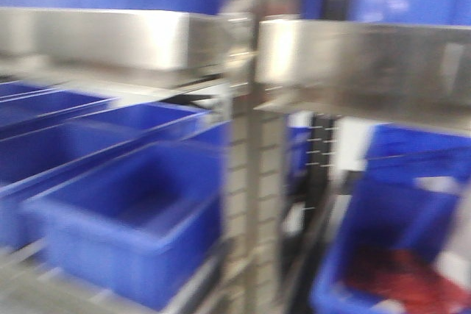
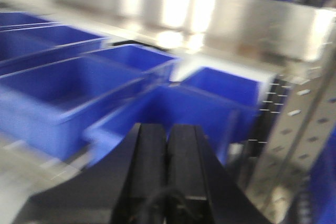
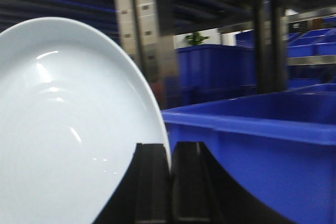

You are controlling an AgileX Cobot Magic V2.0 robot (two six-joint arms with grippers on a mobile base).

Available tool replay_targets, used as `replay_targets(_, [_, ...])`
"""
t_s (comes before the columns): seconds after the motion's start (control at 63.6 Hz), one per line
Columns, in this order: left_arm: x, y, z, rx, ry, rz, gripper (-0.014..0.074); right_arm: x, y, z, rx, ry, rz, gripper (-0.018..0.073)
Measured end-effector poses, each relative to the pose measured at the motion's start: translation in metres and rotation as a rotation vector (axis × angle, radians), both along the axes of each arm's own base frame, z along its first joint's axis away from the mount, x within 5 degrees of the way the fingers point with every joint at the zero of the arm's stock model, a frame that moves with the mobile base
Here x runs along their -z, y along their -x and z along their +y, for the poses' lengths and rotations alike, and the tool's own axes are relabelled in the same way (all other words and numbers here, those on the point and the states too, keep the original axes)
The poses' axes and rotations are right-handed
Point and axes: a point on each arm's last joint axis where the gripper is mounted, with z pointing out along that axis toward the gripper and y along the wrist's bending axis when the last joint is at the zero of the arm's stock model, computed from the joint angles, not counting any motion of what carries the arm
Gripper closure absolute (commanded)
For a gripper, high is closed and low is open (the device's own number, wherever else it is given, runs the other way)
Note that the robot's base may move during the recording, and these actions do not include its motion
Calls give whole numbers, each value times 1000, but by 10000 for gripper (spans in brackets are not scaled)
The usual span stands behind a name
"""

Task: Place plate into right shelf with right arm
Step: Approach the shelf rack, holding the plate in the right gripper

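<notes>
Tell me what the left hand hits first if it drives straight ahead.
Probably the blue bin directly ahead of the left hand: its near wall fills the line. The picture is blurred, so depth is uncertain.

Front and both wrist cameras sit close to the right shelf [image 1: 368, 56], all facing its blue bins [image 1: 390, 233].

The white plate [image 3: 58, 124] fills the left half of the view, its hollow face toward the camera and small glints on the glaze. Its right rim runs down into the narrow slot between the two black fingers [image 3: 151, 182] of the right gripper [image 3: 169, 156], which pinch it. Just right of them sits a large blue bin [image 3: 262, 150]. Farther off stand a perforated steel upright [image 3: 142, 35] and more blue bins [image 3: 210, 72].
</notes>
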Motion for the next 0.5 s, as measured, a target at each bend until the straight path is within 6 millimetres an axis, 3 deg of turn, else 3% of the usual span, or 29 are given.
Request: replay_targets(0.503, [0,0,0,0,0,0,643,0,0,0,0,0,0,503])
